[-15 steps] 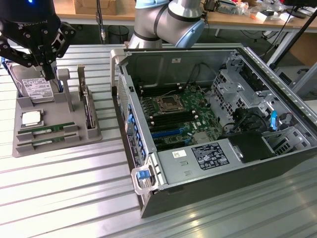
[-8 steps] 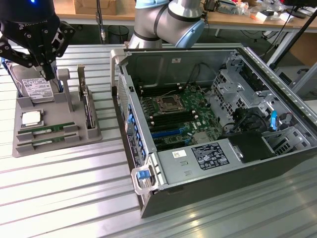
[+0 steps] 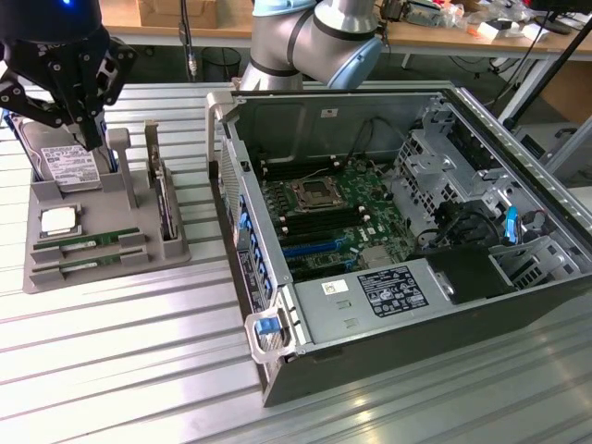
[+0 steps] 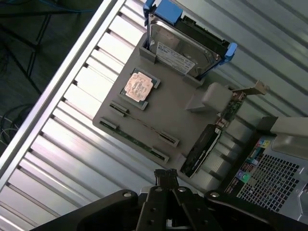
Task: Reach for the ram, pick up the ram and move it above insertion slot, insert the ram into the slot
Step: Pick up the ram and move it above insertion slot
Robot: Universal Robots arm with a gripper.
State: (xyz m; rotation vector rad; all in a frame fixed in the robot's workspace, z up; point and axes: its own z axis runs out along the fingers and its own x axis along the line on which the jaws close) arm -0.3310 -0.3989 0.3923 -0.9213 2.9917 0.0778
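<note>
At the exterior view's left a grey tray point(image 3: 106, 211) sits on the ribbed bench point(image 3: 111, 370). The pincer point(image 3: 91, 137) hangs high over the tray's front part, near the ram sticks. Its fingers are closed on each other with nothing between them.

The ram point(image 3: 91, 260) lies along the tray's front edge, just beside a second like stick point(image 3: 88, 241); I cannot tell which of the two is meant. From the pincer the ram is nearly straight below. Its long axis runs with the tray's front edge.

Just beside the tray, on the exterior view's right, is the open computer case point(image 3: 388, 351). The slot point(image 3: 324, 224) lies black on the board inside, well apart from the tray.

The exterior view gives the pincer's height over the tray and how the slot lies. The wrist view gives the tray point(image 4: 178, 110) from above, with the ram point(image 4: 137, 142) seen lengthwise between small end holders and the pincer point(image 4: 166, 174) tips together.
</note>
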